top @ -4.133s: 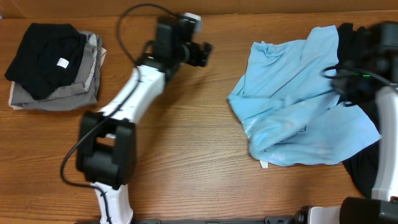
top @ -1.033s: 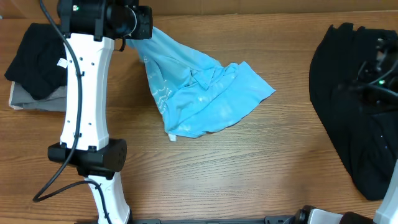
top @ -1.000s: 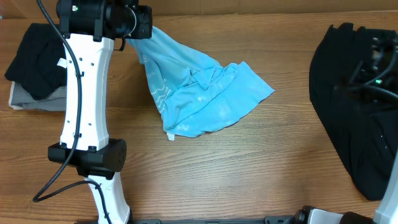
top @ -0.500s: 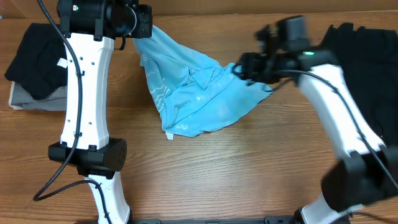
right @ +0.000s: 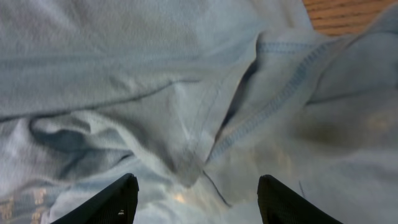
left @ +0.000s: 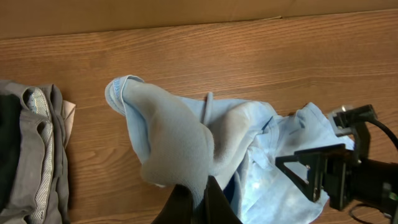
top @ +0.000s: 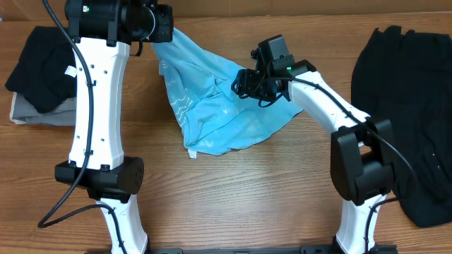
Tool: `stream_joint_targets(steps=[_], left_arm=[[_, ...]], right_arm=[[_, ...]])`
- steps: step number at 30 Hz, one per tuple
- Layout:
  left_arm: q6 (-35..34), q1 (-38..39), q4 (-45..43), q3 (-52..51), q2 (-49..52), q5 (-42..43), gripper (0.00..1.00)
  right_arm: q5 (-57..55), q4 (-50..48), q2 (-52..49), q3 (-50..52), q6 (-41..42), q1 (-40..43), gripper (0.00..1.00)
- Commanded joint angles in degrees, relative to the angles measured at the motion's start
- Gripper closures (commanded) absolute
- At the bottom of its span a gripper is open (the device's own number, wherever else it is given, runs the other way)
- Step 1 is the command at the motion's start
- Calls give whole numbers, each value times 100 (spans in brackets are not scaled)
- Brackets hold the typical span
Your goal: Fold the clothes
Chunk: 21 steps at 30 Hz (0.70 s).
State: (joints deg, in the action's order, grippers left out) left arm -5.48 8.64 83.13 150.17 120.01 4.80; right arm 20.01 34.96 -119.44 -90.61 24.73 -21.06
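The clothes are one light blue T-shirt [top: 226, 113] lying crumpled on the wooden table, with white lettering [top: 180, 106] and a small white tag [top: 195, 154] at its near edge. My left gripper [top: 150, 27] holds the shirt's far left corner lifted off the table. In the left wrist view its fingers [left: 214, 208] are shut on a bunch of blue fabric [left: 174, 137]. My right gripper [top: 245, 82] hovers low over the shirt's middle folds. In the right wrist view the gripper [right: 198, 199] stands open, with seams and wrinkles of the shirt [right: 186, 93] below and nothing between the fingers.
A folded pile of black and grey garments [top: 60, 74] sits at the far left, also in the left wrist view [left: 31, 155]. A large black garment [top: 409, 106] covers the table's right end. Bare wood [top: 268, 190] runs along the front.
My right arm has swung in from the right edge to hang over the shirt's middle, and its jaws have opened. The left arm and the lifted corner have risen.
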Motion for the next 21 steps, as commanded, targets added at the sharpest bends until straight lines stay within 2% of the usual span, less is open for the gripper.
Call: stream_joint_targets(steps=[1, 8, 13, 18, 21], left_arm=[[118, 33, -33, 92, -11, -55, 96], [118, 33, -39, 92, -11, -55, 96], [118, 33, -44, 92, -11, -57, 96], [118, 33, -48, 92, -11, -57, 96], [120, 33, -48, 92, -11, -81, 96]], right_arm=[[127, -184, -160, 35, 240, 0, 35], [260, -354, -387, 35, 323, -109, 37], [258, -542, -479, 35, 404, -251, 45], [258, -636, -487, 35, 560, -317, 66], [234, -636, -487, 35, 560, -315, 88]])
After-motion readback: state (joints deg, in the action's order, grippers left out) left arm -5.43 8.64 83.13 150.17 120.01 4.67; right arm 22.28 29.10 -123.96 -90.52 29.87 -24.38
